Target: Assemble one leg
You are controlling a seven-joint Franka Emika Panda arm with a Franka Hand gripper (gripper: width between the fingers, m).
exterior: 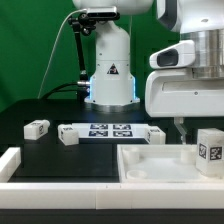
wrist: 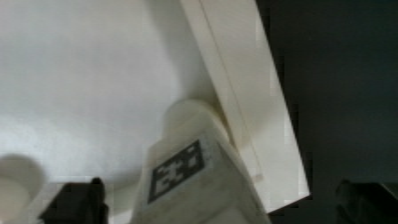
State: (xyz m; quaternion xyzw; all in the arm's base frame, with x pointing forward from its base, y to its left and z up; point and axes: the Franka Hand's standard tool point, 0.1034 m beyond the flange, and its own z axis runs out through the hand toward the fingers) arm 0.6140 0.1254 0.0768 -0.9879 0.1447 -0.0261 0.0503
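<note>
A leg (exterior: 209, 150) stands upright in the white tray (exterior: 150, 168) at the exterior view's right, with its tag facing the camera. In the wrist view this leg (wrist: 192, 165) shows between my two dark fingertips (wrist: 71, 202), next to the tray's raised rim (wrist: 240, 80). There is a gap on each side of the leg. My gripper (exterior: 182, 127) hangs open well above the tray floor, and nothing is held in the gripper (wrist: 217, 205). Other legs lie on the black table: one at far left (exterior: 37, 128), one beside it (exterior: 68, 134), one near the tray (exterior: 155, 134).
The marker board (exterior: 110, 130) lies flat at the table's middle, between the loose legs. A white wall piece (exterior: 10, 160) runs along the front left. The robot base (exterior: 110, 75) stands behind the marker board.
</note>
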